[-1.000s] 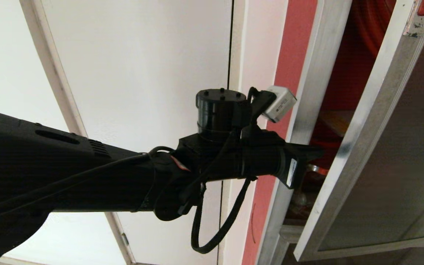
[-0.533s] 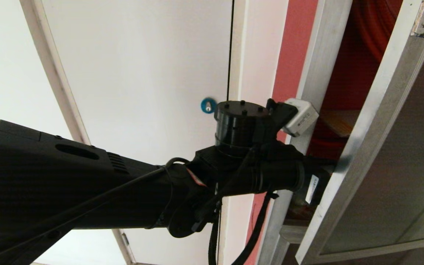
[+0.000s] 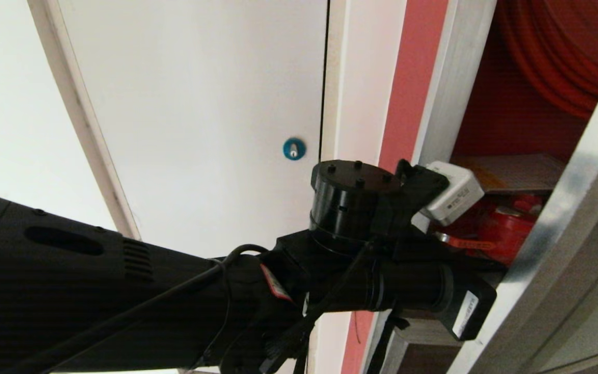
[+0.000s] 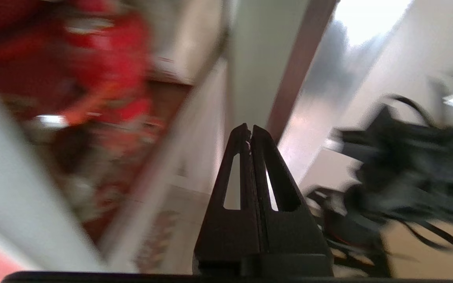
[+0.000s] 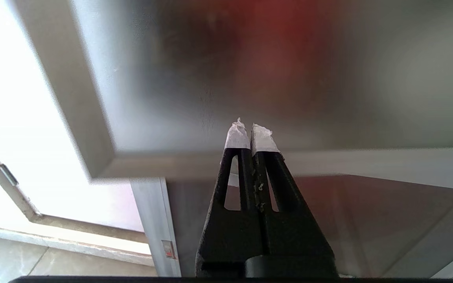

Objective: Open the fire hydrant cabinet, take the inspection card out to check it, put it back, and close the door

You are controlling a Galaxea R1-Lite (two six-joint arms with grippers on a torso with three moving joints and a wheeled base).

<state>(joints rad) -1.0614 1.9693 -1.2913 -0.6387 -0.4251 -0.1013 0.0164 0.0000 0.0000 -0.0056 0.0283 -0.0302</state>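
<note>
**Q:** Where do things stand around you?

**A:** Notes from the arm's side. In front of me: the fire hydrant cabinet [image 3: 436, 104], brushed silver frame, red inside. The door [image 3: 563, 249] stands swung open; its metal edge runs diagonally down the right of the head view. My left arm reaches across into the gap between the cabinet's frame and that door edge. My left gripper [image 4: 250, 131] has its fingers pressed together, nothing between them. In the head view the tips are hidden behind the wrist.

**Q:** What's inside?

**A:** Coils of red hose [image 3: 548, 57] up top. Below them a shelf-like ledge carrying the inspection card [image 3: 517, 171], a flat pale sheet with a yellow patch at its near end, lying flat. Under it, the red valve [image 3: 496, 234]. The wrist camera block [image 3: 452, 192] sits just beside the card's near end; whether anything touches I cannot tell.

**Q:** And the room?

**A:** To the cabinet's left, a red strip of wall [image 3: 408, 88], then a white panel door [image 3: 200, 104] with a blue round lock [image 3: 294, 149] near its edge. The left wrist view is blurred: red shapes, pale frame, a dark robot arm with cable loops on the far side.

**Q:** Your other arm?

**A:** My right gripper [image 5: 251, 131] is closed too, white-wrapped tips meeting, empty, pointing at the dark glass and its silver frame [image 5: 104, 157]. Pale floor [image 5: 53, 259] shows at the lower corner.
</note>
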